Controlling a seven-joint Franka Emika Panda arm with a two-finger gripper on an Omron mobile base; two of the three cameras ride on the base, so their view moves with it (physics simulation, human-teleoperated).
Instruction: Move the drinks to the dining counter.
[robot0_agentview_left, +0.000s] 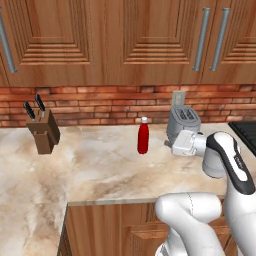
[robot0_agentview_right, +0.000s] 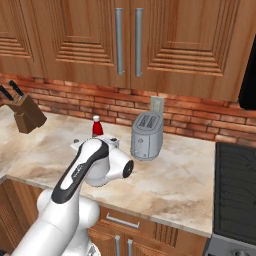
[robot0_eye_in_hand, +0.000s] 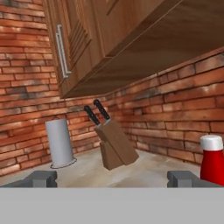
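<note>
The jaws stand wide apart, holding nothing. The slim red bottle with white cap (robot0_eye_in_hand: 212, 159) stands upright on the marbled tabletop (robot0_agentview_left: 90, 165), just right of the jaws. The wooden knife block (robot0_eye_in_hand: 113, 146) sits farther ahead between them.

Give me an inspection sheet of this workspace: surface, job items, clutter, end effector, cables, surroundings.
Surface: marbled worktop, L-shaped, backed by brick.
Job's things: red bottle with white cap, upright near the back wall; other drinks nothing seen.
Clutter: silver toaster right of the bottle; wooden knife block far left; paper towel roll left of the block.
End effector: open, empty, level with the bottle, which stands off to one side of it.
Cables: nothing seen.
Surroundings: wooden wall cabinets above; dark stovetop at right.
</note>
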